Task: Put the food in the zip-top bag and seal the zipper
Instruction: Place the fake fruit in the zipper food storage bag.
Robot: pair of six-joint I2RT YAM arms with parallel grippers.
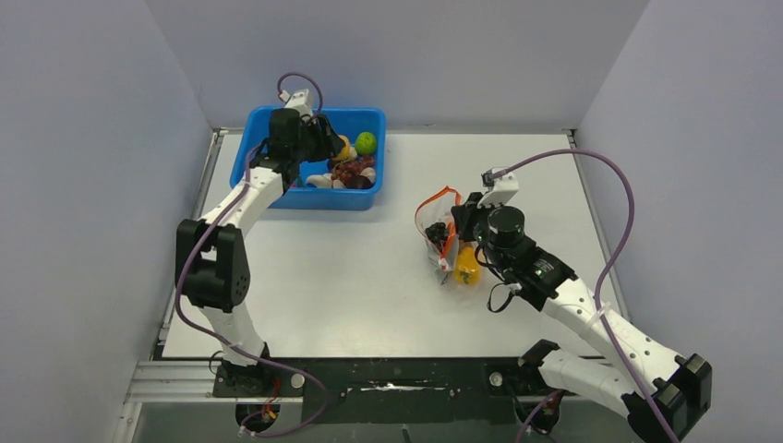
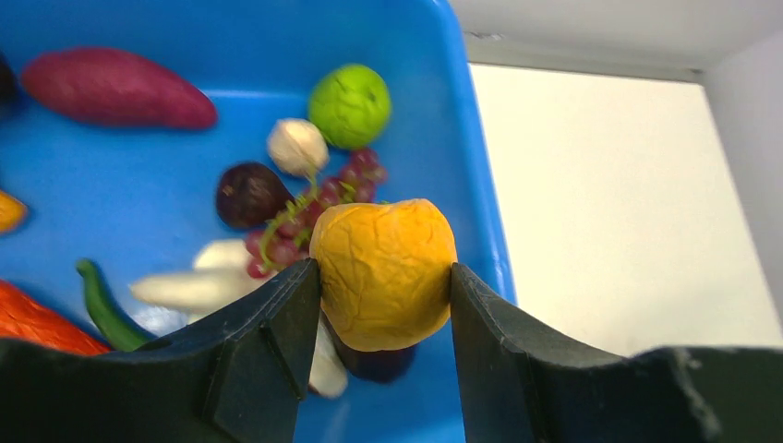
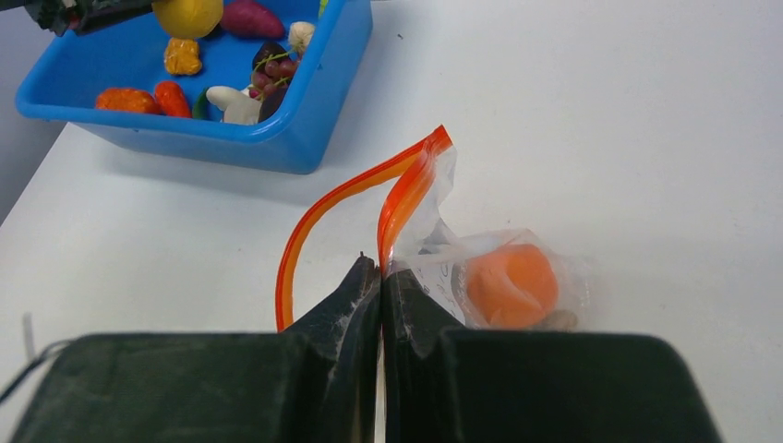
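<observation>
grey walls closed in the white table (image 1: 351, 305) on three sides, with the blue bin (image 1: 305, 197) at its far left corner and the zip-top bag (image 1: 434, 221) well apart from it, toward the right. my left claw (image 2: 383, 270) hung over the bin, clamped on a wrinkled yellow ball (image 2: 388, 305), one pad on each flank, the ball above the grapes (image 2: 314, 208) and the green ball (image 2: 349, 104). my right claw (image 3: 380, 277) was pinched tight on one lip of the bag, right at the zipper (image 3: 319, 217), holding that lip up; the two red-orange strips stood apart, so the mouth was open, and an orange piece (image 3: 511, 284) already lay inside. as i judged it, the step in hand was the carry: take the ball across high enough to clear the bin wall, come at the mouth between the two strips, and let go only once the ball was past them. the grip looked centred, so no re-grasp seemed needed. the right claw should hold the lip firm, since a slack lip could fold the mouth shut, and a ball dropped on the strip would likely roll off across the table.
</observation>
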